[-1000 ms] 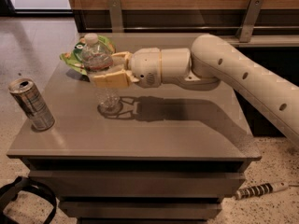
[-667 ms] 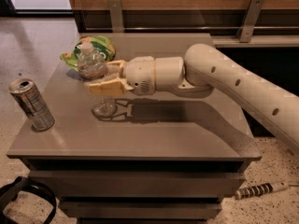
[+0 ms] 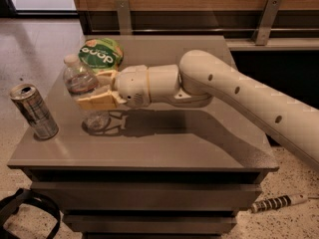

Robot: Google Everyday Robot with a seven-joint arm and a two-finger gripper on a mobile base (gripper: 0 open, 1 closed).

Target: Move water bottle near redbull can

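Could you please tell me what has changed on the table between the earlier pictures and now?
The hand, shut on the water bottle throughout, has carried it left across the table, closer to the redbull can. Nothing was let go. The redbull can and the green snack bag stayed where they were.

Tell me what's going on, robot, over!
Tool shut on water bottle, over table left side. Bottle tilted, apart from redbull can at left edge. Nothing between them; green snack bag behind.
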